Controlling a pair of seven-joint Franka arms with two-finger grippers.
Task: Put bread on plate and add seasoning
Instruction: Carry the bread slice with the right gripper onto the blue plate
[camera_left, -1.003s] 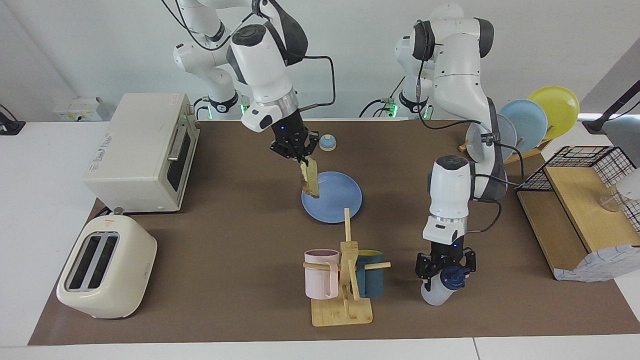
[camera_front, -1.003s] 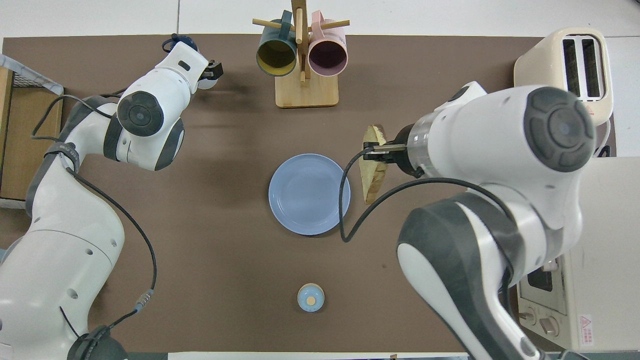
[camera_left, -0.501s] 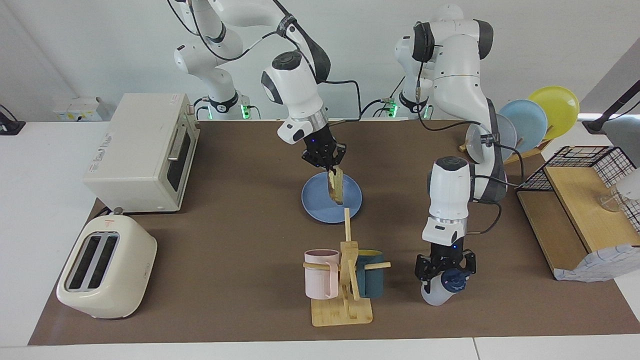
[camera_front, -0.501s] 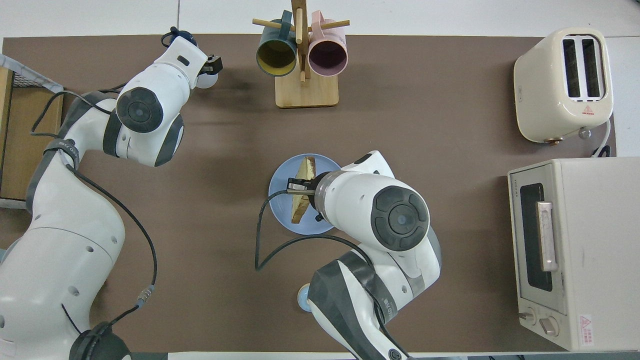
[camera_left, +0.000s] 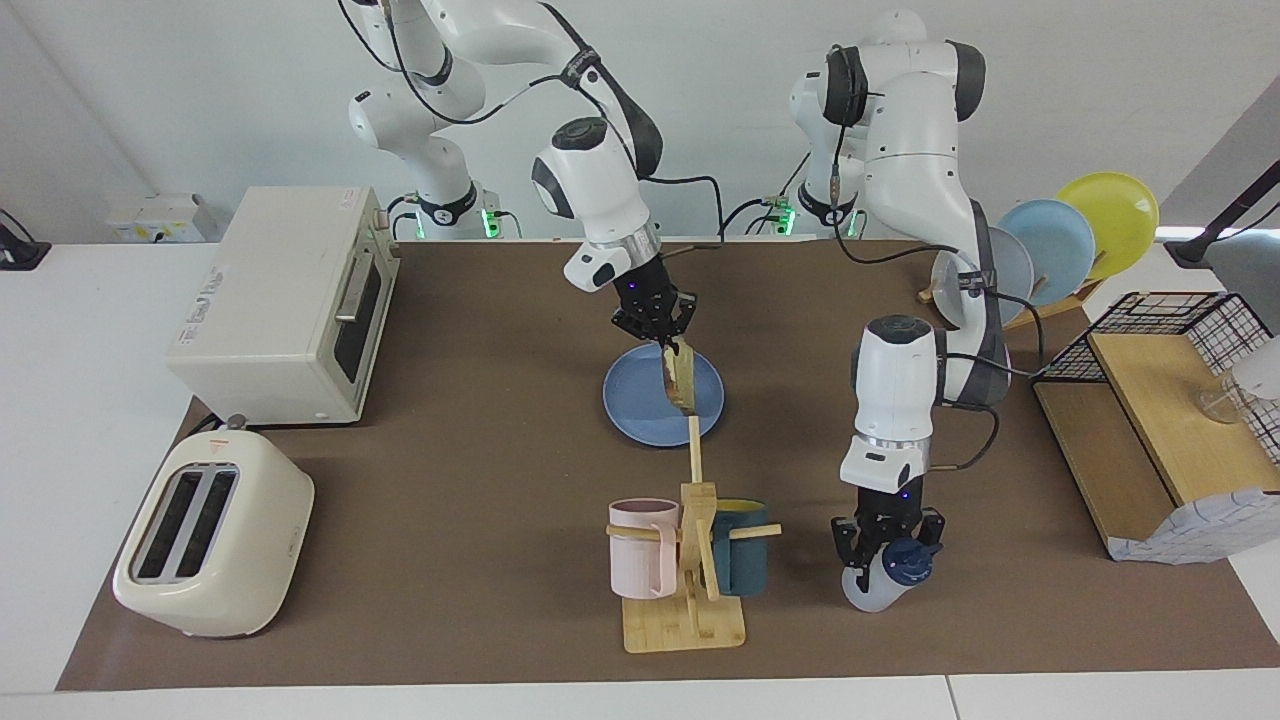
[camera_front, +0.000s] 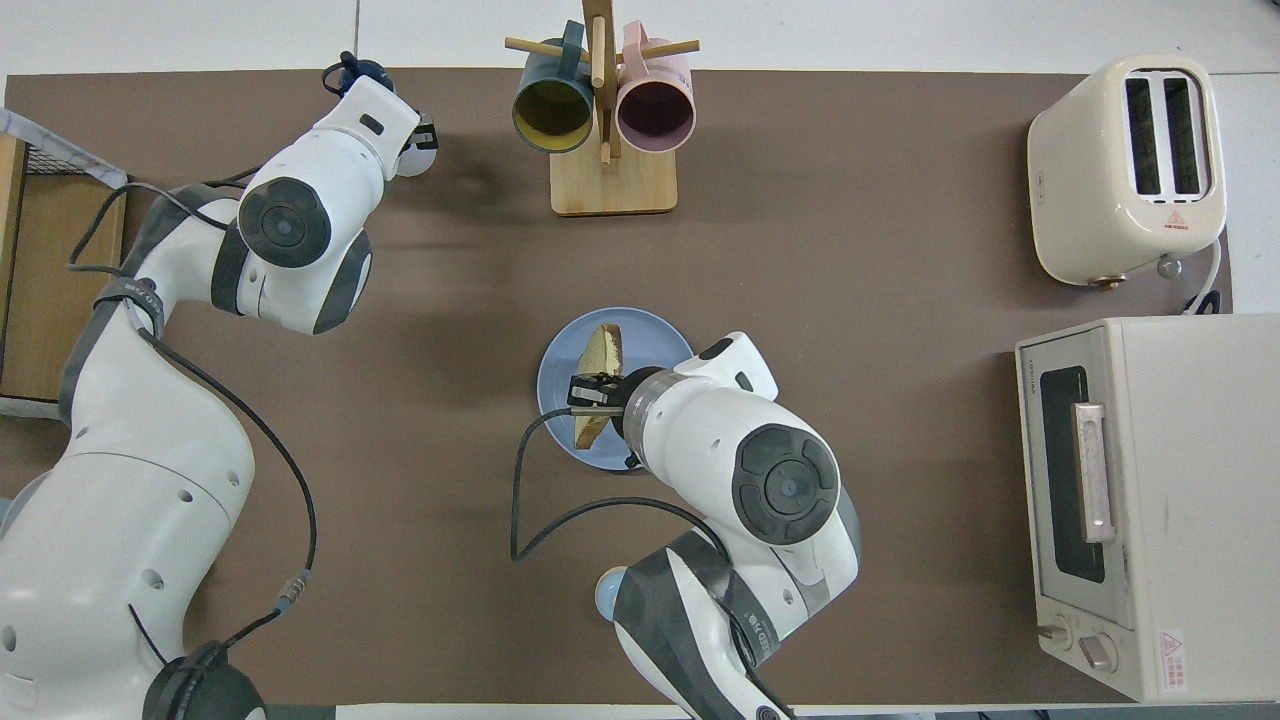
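The round blue plate (camera_left: 640, 410) (camera_front: 655, 335) lies mid-table. My right gripper (camera_left: 668, 343) (camera_front: 597, 391) is shut on the bread (camera_left: 683, 380) (camera_front: 601, 353), a tan slice with a brown crust, and holds it on edge over the plate, its lower end close to the plate. My left gripper (camera_left: 884, 548) (camera_front: 415, 138) is closing on the seasoning bottle (camera_left: 874, 588), whitish with a navy cap (camera_left: 908, 564) (camera_front: 358, 73), which stands on the mat beside the mug rack, toward the left arm's end.
A wooden mug rack (camera_left: 690, 580) (camera_front: 612, 180) holds a pink and a teal mug, farther from the robots than the plate. A toaster (camera_left: 210, 535) and toaster oven (camera_left: 285, 305) stand toward the right arm's end. A plate rack (camera_left: 1060, 240) and shelf (camera_left: 1150, 440) stand toward the left arm's end.
My right gripper carried the bread from beside the plate to over it and lowered it toward the plate. My left gripper began to close on the seasoning bottle.
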